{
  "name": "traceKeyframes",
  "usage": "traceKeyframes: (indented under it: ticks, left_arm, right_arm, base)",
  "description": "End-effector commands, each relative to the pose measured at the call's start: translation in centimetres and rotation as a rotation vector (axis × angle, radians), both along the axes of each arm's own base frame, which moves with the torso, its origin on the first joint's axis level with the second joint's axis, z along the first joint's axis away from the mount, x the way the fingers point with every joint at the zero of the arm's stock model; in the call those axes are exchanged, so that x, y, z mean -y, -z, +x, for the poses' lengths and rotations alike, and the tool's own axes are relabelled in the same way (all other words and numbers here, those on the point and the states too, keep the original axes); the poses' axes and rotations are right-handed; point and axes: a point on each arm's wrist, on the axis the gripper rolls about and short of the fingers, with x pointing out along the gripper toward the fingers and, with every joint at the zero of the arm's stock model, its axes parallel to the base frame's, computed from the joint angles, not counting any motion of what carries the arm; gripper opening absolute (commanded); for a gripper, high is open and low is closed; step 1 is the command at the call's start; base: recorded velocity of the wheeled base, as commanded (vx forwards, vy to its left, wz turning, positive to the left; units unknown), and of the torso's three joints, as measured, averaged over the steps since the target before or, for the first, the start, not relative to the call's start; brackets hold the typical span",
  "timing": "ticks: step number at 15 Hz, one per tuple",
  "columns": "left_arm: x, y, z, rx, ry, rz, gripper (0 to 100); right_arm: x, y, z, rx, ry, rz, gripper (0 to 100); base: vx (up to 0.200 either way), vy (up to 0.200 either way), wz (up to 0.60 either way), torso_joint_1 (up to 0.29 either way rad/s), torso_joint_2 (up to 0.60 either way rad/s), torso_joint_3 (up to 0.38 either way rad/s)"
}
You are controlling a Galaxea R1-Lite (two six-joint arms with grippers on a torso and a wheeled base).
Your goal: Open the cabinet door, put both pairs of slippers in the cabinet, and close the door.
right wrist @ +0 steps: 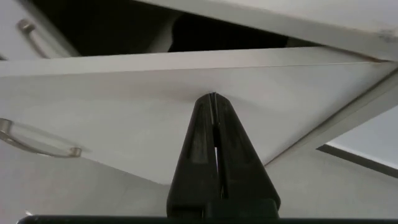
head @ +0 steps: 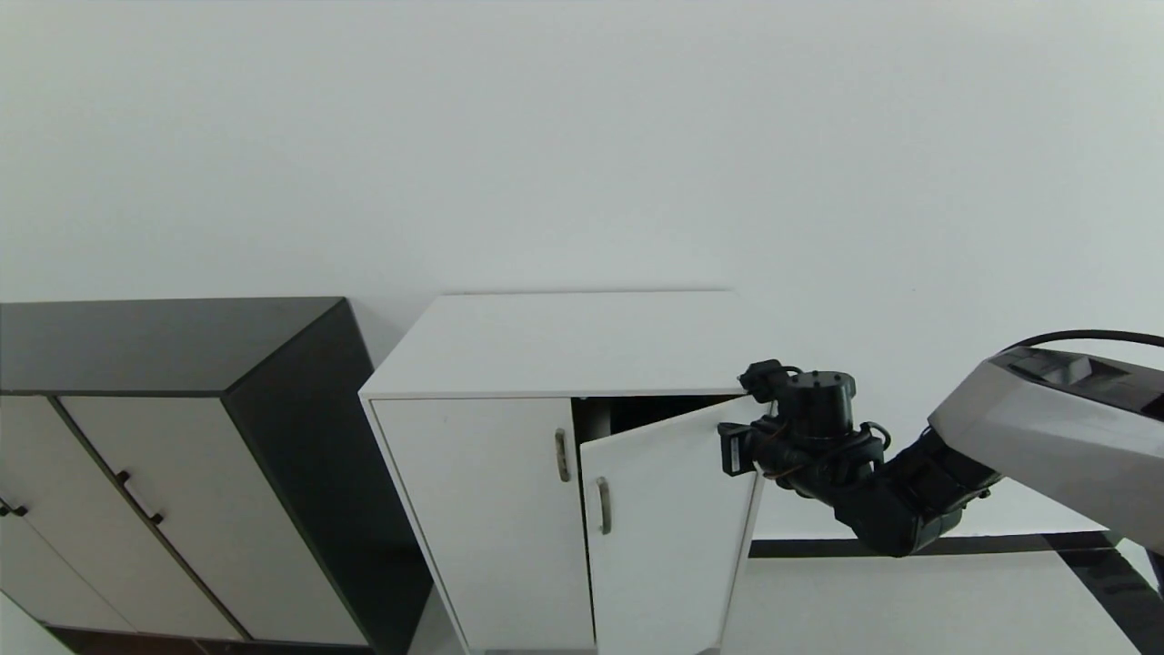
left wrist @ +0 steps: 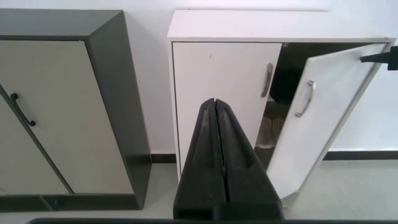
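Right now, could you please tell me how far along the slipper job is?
Done: the white cabinet's right door stands ajar, and pale shapes, probably slippers, lie inside. In hand: the shut black right tool sits close against that door's face. Left: swinging the door fully shut.

Two cabinets stand against the wall: one white cabinet [head: 564, 346] and, at its nine o'clock, one black cabinet [head: 164, 346]. The white cabinet has two doors, one left door [head: 473, 509] and one right door [head: 673, 537]. Each carries a single metal handle, two in all: the left handle [head: 562, 455] and the right handle [head: 602, 506]. Two dark handles show on the black cabinet's pale fronts, one [head: 138, 498] with the other [head: 11, 510] at its nine o'clock. Inside the white cabinet lie pale slippers [left wrist: 268, 132], too dim to count. There are two grippers: the left gripper [left wrist: 215, 109] and the right gripper [right wrist: 214, 102].
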Motion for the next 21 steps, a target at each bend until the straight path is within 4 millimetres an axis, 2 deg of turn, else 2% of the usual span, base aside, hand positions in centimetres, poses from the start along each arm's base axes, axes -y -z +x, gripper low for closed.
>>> traceKeyframes:
  ticks: [1,21]
  left_arm:
    - [0.00,0.00,0.01,-0.001,-0.001,-0.001,0]
    - [0.00,0.00,0.01,-0.001,-0.001,0.001,0]
  right_arm:
    - [-0.27,0.54,0.97,-0.002,0.034,0.025,0]
    - [-0.17,0.32,1.53,0.007,0.051,0.050,0]
  base:
    - [0.000,0.000,0.00,0.000,0.00,0.000]
    - [0.000,0.000,0.00,0.000,0.00,0.000]
